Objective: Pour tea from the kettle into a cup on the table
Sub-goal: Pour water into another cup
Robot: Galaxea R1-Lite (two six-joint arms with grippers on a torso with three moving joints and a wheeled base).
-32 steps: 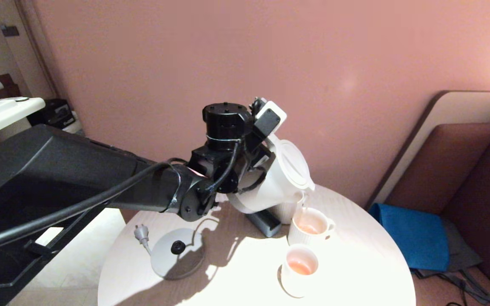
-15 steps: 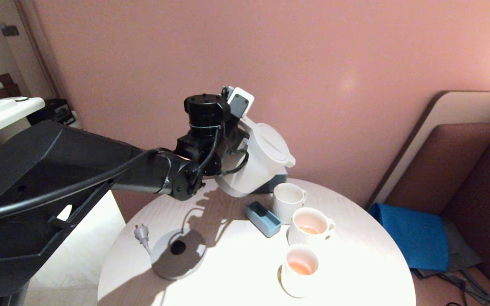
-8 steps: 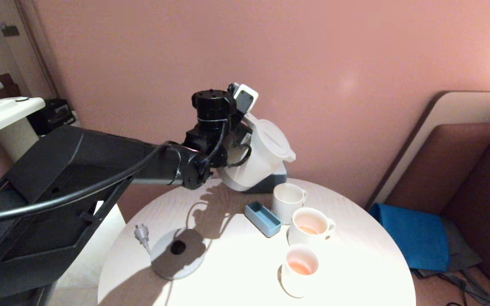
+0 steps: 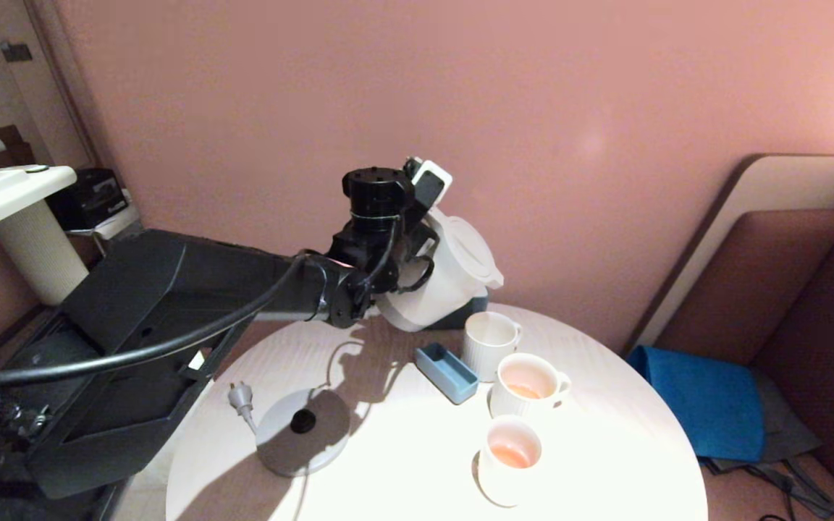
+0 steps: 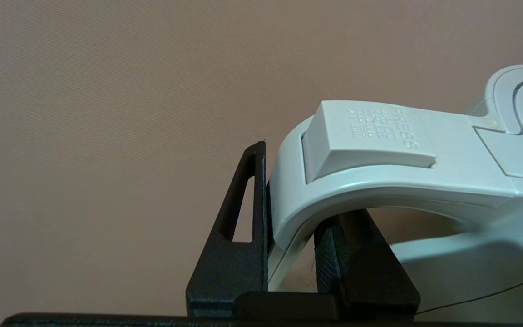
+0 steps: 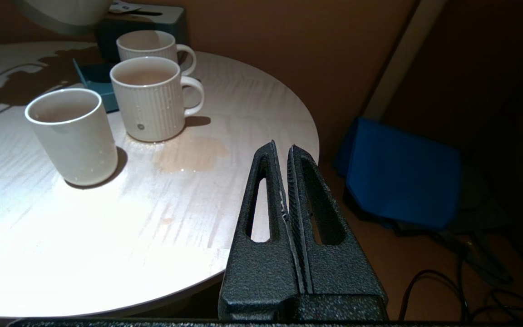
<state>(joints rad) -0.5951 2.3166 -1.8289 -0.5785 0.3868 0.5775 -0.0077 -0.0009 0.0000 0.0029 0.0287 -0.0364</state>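
Observation:
The white kettle (image 4: 455, 281) hangs tilted above the far side of the round table (image 4: 605, 463), its spout above the far cup (image 4: 491, 339). My left gripper (image 5: 300, 190) is shut on the kettle's loop handle (image 5: 379, 175), one finger on each side. The far cup looks empty. The middle cup (image 4: 529, 382) and the near cup (image 4: 510, 454) each hold pale orange tea (image 4: 511, 456). A tea puddle (image 6: 191, 154) lies on the table beside the middle cup (image 6: 148, 97). My right gripper (image 6: 283, 147) is shut and empty, off the table's right edge.
A small blue tray (image 4: 447, 373) sits left of the cups. The kettle's flat grey base (image 4: 302, 430) with its plug (image 4: 241, 398) lies at the table's left. A dark box (image 4: 471, 307) stands behind the kettle. A blue cushion (image 4: 706, 398) lies on the seat at the right.
The kettle has left its steep pour over the middle cup, risen and swung back toward the wall, less tilted. In the last half second it drifted slightly right.

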